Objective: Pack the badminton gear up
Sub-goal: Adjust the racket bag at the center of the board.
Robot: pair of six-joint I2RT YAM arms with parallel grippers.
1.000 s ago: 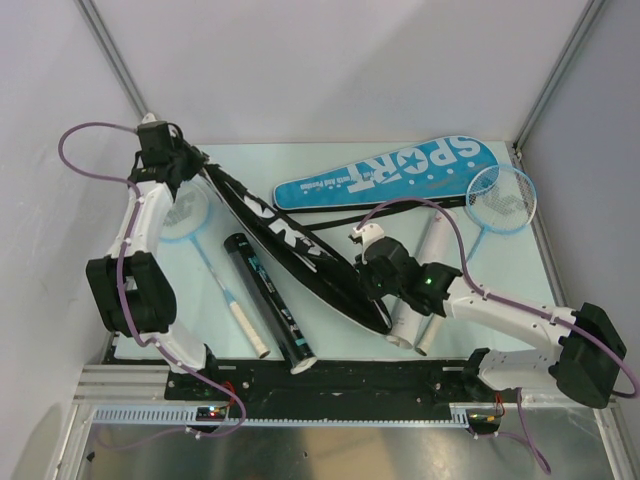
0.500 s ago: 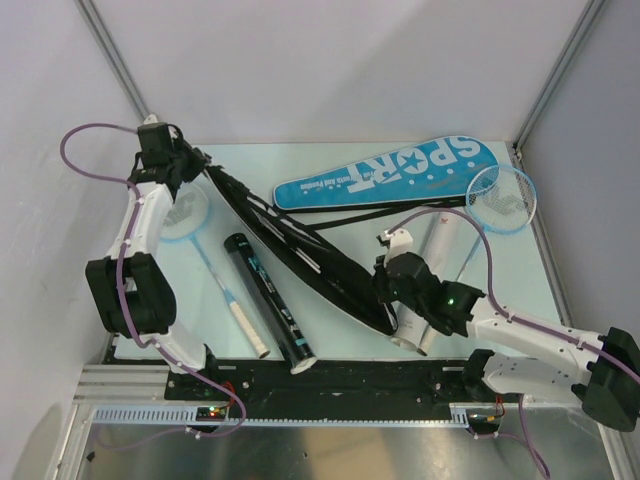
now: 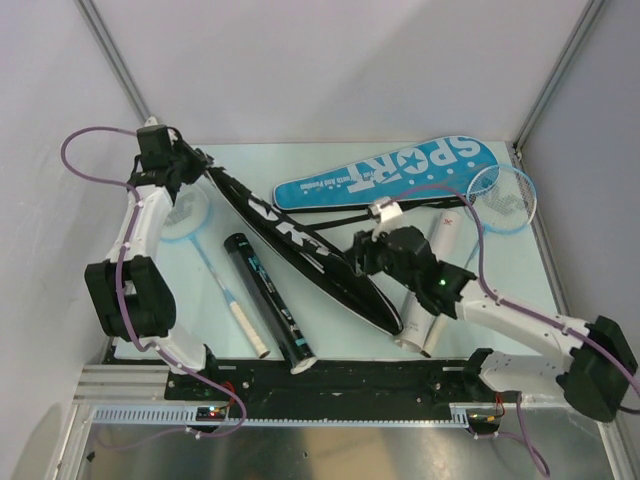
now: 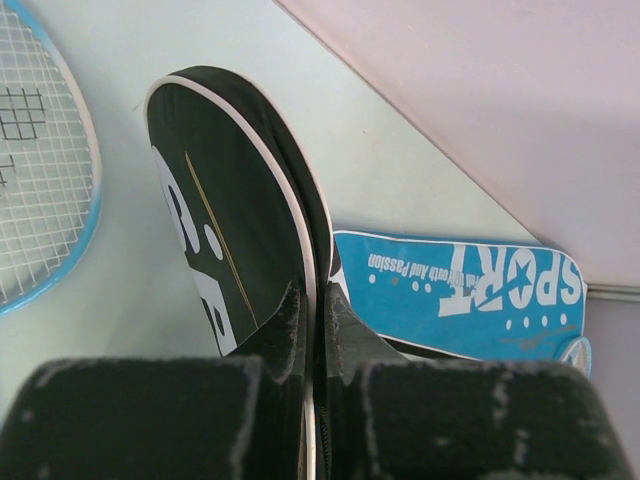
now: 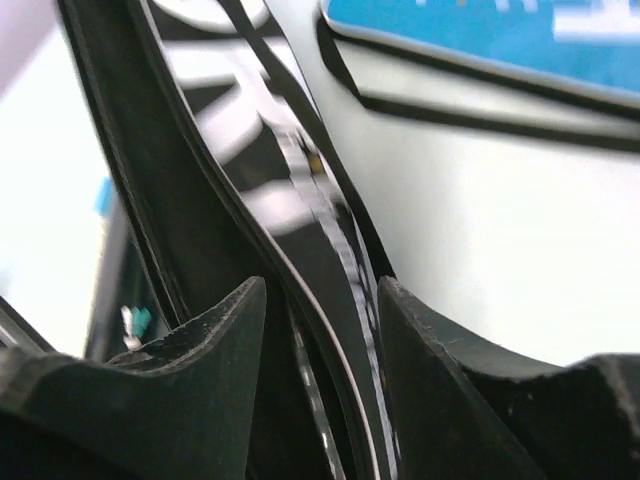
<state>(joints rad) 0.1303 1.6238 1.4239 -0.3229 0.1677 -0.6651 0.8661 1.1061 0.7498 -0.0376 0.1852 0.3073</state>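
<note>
— What is underneath everything?
— A pale green table (image 3: 250,165), mid-frame, with white wall panels (image 3: 330,60) behind it.
— And around the edges?
— Aluminium struts (image 3: 110,50) slant through both upper corners. A black mounting rail (image 3: 380,378) crosses the bottom, with a white slotted duct (image 3: 330,412) just below it.

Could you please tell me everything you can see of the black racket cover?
The black racket cover is a long racket-shaped sleeve, seemingly soft fabric, black with white lettering and thin white edge piping. It runs diagonally over the table, from the far left to a rounded end near the front middle. The left gripper pinches its far-left end shut; the right gripper straddles its edge farther along, jaws apart.
</note>
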